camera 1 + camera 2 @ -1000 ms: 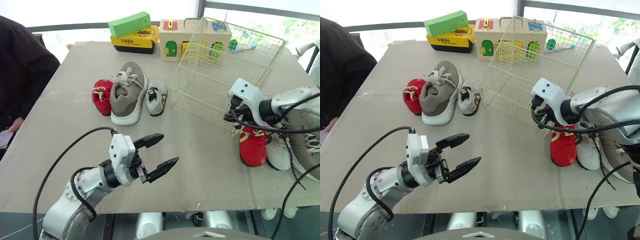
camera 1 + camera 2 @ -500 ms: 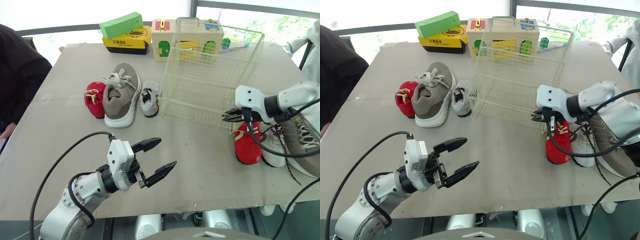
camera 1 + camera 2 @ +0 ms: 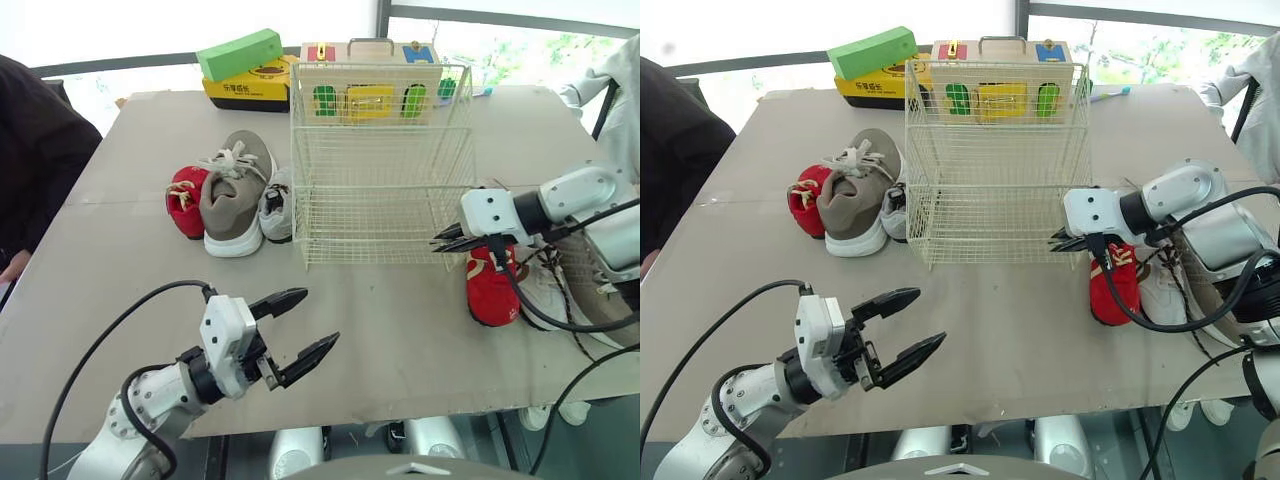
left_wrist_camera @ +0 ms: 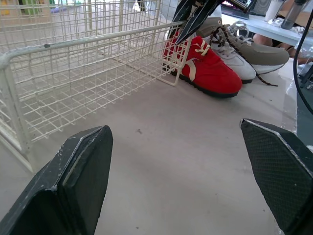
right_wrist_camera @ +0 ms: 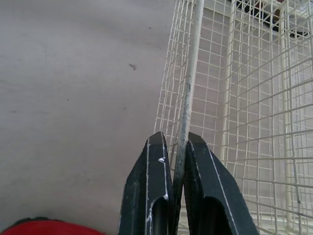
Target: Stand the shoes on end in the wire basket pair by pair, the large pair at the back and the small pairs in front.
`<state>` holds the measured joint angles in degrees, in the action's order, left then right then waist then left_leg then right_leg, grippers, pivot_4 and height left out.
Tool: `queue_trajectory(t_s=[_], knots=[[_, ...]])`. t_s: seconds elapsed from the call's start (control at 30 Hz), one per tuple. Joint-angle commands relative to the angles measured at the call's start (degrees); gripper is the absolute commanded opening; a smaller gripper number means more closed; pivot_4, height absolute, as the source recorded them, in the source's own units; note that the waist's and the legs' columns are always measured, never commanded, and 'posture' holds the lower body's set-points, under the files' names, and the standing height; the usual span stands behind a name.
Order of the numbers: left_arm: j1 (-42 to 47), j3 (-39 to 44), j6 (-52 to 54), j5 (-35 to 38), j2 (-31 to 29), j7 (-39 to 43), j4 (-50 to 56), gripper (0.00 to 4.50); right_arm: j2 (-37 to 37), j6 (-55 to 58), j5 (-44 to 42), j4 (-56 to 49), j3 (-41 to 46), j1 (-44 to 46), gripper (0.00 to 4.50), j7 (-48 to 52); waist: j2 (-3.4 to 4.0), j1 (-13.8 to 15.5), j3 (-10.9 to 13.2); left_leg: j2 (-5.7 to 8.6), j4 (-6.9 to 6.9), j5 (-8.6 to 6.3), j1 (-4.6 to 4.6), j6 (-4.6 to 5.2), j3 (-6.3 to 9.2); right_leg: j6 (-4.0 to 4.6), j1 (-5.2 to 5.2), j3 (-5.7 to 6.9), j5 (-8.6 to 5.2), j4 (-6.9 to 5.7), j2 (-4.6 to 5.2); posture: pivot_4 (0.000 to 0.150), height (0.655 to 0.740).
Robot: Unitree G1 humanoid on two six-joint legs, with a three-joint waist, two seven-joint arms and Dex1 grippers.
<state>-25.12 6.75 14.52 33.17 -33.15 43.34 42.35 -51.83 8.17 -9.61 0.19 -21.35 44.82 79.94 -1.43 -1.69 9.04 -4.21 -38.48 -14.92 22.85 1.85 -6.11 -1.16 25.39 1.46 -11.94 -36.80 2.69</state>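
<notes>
Two fingers of your right end effector (image 5: pixel 175 138) pinch the wire basket (image 3: pixel 380 150), centred on the table (image 3: pixel 400 335), at its 4 o'clock corner; seat it flat before releasing. Left end effector (image 3: pixel 320 317) hangs spread, empty.

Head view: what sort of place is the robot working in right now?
Probably an indoor test or demo room by a window: a board-covered table laid with staged props (wire basket, loose shoes, a wooden toy box), a person at the side, and greenery outside.
</notes>
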Motion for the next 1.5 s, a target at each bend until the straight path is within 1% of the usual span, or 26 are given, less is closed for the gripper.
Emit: queue_trajectory(t_s=[0.03, 0.1, 0.23, 0.33, 0.4, 0.5, 0.53, 0.6, 0.63, 0.67, 0.77, 0.83, 0.93, 1.0, 1.03, 1.1, 1.17, 1.23, 1.3, 1.37, 1.47, 1.5], knots=[[-1.2, 1.5, -2.6, -0.4, 0.3, 0.4, 2.1, 4.50, -0.4, 0.2, 0.2, -2.5, 1.2, -1.2, 0.09, 2.2, 0.00, 0.0, 0.0, 0.00, 0.00, 0.00, 0.00, 0.00, 0.00, 0.03, 0.00, 0.00, 0.02, 0.00, 0.00, 0.150, 0.7400], [-1.9, 1.5, -3.6, -0.8, 0.5, 0.6, 1.6, 4.50, -1.1, 2.7, -0.1, -4.3, 2.0, -2.5, 0.09, 1.9, 0.00, 0.2, 0.0, 0.00, 0.01, 0.00, 0.02, 0.00, 0.00, 0.19, 0.01, 0.01, 0.11, 0.00, 0.01, 0.150, 0.7400], [-2.5, 1.8, -5.0, -1.0, 0.9, 0.8, 0.3, 4.50, -1.5, 6.0, -0.6, -7.8, 4.0, -4.5, 0.09, 0.9, 0.00, 0.9, 0.0, 0.01, 0.06, -0.01, 0.03, -0.01, -0.01, 0.21, 0.03, 0.02, 0.12, 0.01, 0.03, 0.150, 0.7400], [-2.5, 2.3, -6.1, -1.0, 1.0, 1.8, -1.4, 4.50, -0.8, 4.5, 0.2, -8.5, 5.4, -5.5, 0.09, -0.6, 0.00, 1.0, 0.0, 0.01, 0.07, -0.01, 0.04, -0.01, 0.00, 0.21, 0.04, 0.04, 0.11, 0.01, 0.03, 0.150, 0.7400], [-2.4, 2.6, -6.8, -1.0, 1.1, 2.7, -2.6, 4.50, -0.2, 5.3, -2.6, -8.2, 6.8, -5.0, 0.09, 0.9, 0.01, 1.0, 0.0, 0.01, 0.07, -0.01, 0.04, -0.01, 0.01, 0.17, 0.05, 0.04, 0.09, 0.01, 0.02, 0.150, 0.7400], [-2.2, 2.7, -7.7, -1.1, 1.2, 3.5, -3.9, 4.50, 0.2, 5.7, -4.6, -8.7, 8.7, -4.7, 0.94, 1.1, 0.02, 1.0, 0.0, 0.01, 0.08, -0.01, 0.06, -0.01, 0.00, 0.11, 0.06, 0.04, 0.06, 0.01, 0.02, 0.150, 0.7400], [-2.1, 2.7, -7.9, -1.1, 1.3, 3.7, -4.2, 4.50, 0.3, 5.7, -5.1, -9.2, 9.5, -5.0, 1.32, 0.8, 0.03, 1.0, 0.0, 0.01, 0.08, -0.01, 0.07, -0.01, 0.00, 0.13, 0.06, 0.04, 0.07, 0.01, 0.02, 0.150, 0.7400], [-2.2, 2.7, -8.3, -1.0, 1.5, 3.9, -4.7, 4.50, 0.2, 6.7, -6.5, -10.4, 10.8, -5.8, 2.36, 0.3, 0.02, 1.0, 0.0, 0.01, 0.08, -0.01, 0.09, -0.01, 0.01, 0.18, 0.07, 0.05, 0.09, 0.01, 0.02, 0.150, 0.7400], [-2.3, 2.8, -8.5, -0.9, 1.6, 3.9, -4.8, 4.50, -0.2, 7.2, -7.6, -11.6, 11.9, -6.6, 2.66, 0.2, 0.02, 1.1, 0.0, 0.01, 0.08, -0.01, 0.09, -0.01, 0.01, 0.19, 0.07, 0.04, 0.10, 0.01, 0.02, 0.150, 0.7400], [-2.3, 3.1, -8.5, -0.5, 2.0, 3.6, -4.9, 4.50, -0.2, 7.9, -8.7, -12.8, 13.2, -7.4, 3.23, -0.4, 0.02, 1.1, 0.0, 0.01, 0.08, -0.01, 0.10, -0.01, 0.00, 0.20, 0.07, 0.04, 0.11, 0.01, 0.03, 0.150, 0.7400], [-2.0, 4.4, -7.3, 1.5, 3.6, 1.2, -4.6, 4.50, 0.6, 10.4, -12.7, -16.4, 17.8, -9.9, 4.42, -3.5, 0.01, 1.2, 0.0, 0.02, 0.07, -0.01, 0.11, -0.01, 0.02, 0.19, 0.07, 0.05, 0.10, 0.02, 0.05, 0.150, 0.7400], [-1.5, 5.8, -5.2, 2.1, 4.8, -2.7, -4.3, 4.50, 2.1, 10.8, -16.1, -19.2, 21.4, -12.0, 4.42, -6.0, 0.01, 1.2, 0.0, 0.02, 0.07, -0.01, 0.11, -0.01, 0.02, 0.15, 0.07, 0.05, 0.09, 0.02, 0.05, 0.150, 0.7400], [2.4, 10.3, -1.5, 2.5, 8.6, -14.9, -3.8, 4.50, 8.3, 12.0, -26.1, -26.9, 28.2, -16.4, 4.42, -12.9, -0.01, 1.2, 0.0, 0.02, 0.07, 0.00, 0.10, -0.01, 0.07, 0.01, 0.04, 0.06, 0.00, 0.00, 0.02, 0.150, 0.7400], [5.5, 13.2, 2.2, 2.7, 9.9, -22.3, -2.8, 4.50, 10.7, 14.3, -31.1, -31.1, 29.8, -19.2, 4.42, -16.0, -0.02, 1.2, 0.0, 0.01, 0.06, 0.00, 0.09, -0.01, 0.15, 0.01, 0.00, 0.08, 0.02, -0.04, -0.02, 0.150, 0.7400], [7.8, 15.0, 5.0, 3.5, 10.2, -26.7, -2.6, 4.50, 11.6, 15.0, -32.6, -33.0, 30.0, -20.7, 4.42, -17.4, -0.02, 1.3, 0.0, 0.01, 0.06, 0.00, 0.08, -0.01, 0.21, 0.02, -0.03, 0.11, 0.03, -0.05, -0.02, 0.150, 0.7400], [12.6, 17.6, 11.7, 3.3, 8.1, -33.0, -2.5, 4.50, 12.7, 15.5, -33.9, -36.0, 29.6, -23.5, 4.42, -19.6, -0.05, 1.4, 0.0, 0.01, 0.05, 0.00, 0.05, -0.01, 0.29, 0.07, -0.11, 0.17, 0.20, -0.07, -0.02, 0.150, 0.7400], [18.9, 18.1, 17.6, 2.1, 3.7, -36.3, -2.9, 4.50, 13.1, 15.8, -33.8, -37.7, 28.9, -25.6, 4.42, -21.7, -0.10, 1.7, 0.0, 0.03, 0.01, 0.00, 0.01, -0.01, 0.30, 0.06, -0.18, 0.21, 0.21, -0.06, -0.02, 0.150, 0.7400], [25.0, 15.8, 23.9, 2.2, -0.5, -37.1, -4.3, 4.50, 13.1, 15.8, -33.3, -38.6, 27.8, -27.1, 4.42, -22.5, -0.11, 1.8, 0.0, 0.04, -0.03, 0.01, -0.02, -0.02, 0.32, 0.16, -0.24, 0.24, 0.11, -0.06, -0.01, 0.150, 0.7400], [31.1, 14.3, 29.8, 3.7, -1.5, -39.1, -7.2, 4.50, 13.2, 15.5, -32.6, -39.1, 26.7, -27.8, 4.42, -22.9, -0.11, 1.9, 0.0, 0.09, -0.05, 0.01, -0.08, -0.02, 0.29, 0.16, -0.32, 0.22, 0.11, -0.03, 0.02, 0.150, 0.7400], [35.1, 11.7, 33.7, 2.6, -2.7, -39.1, -10.3, 4.50, 13.3, 15.7, -32.6, -39.5, 26.2, -27.7, 4.42, -24.0, -0.11, 2.0, 0.0, 0.09, -0.04, 0.01, -0.10, -0.02, 0.29, 0.19, -0.35, 0.22, 0.13, -0.01, 0.02, 0.150, 0.7400], [40.3, 8.8, 38.6, -0.9, -0.3, -43.3, -17.4, 4.50, 12.8, 15.4, -31.7, -39.8, 25.7, -28.5, 4.42, -24.8, -0.12, 1.9, 0.0, 0.09, 0.00, 0.01, -0.11, -0.02, 0.31, 0.18, -0.34, 0.23, 0.14, -0.02, -0.01, 0.150, 0.7400], [41.1, 6.8, 38.8, -2.8, 0.5, -44.1, -19.8, 4.24, 12.6, 15.3, -31.4, -40.1, 25.7, -29.1, 4.50, -25.1, -0.13, 1.9, 0.0, 0.09, 0.01, 0.01, -0.10, -0.02, 0.31, 0.14, -0.34, 0.25, 0.17, -0.02, -0.03, 0.150, 0.7400]])
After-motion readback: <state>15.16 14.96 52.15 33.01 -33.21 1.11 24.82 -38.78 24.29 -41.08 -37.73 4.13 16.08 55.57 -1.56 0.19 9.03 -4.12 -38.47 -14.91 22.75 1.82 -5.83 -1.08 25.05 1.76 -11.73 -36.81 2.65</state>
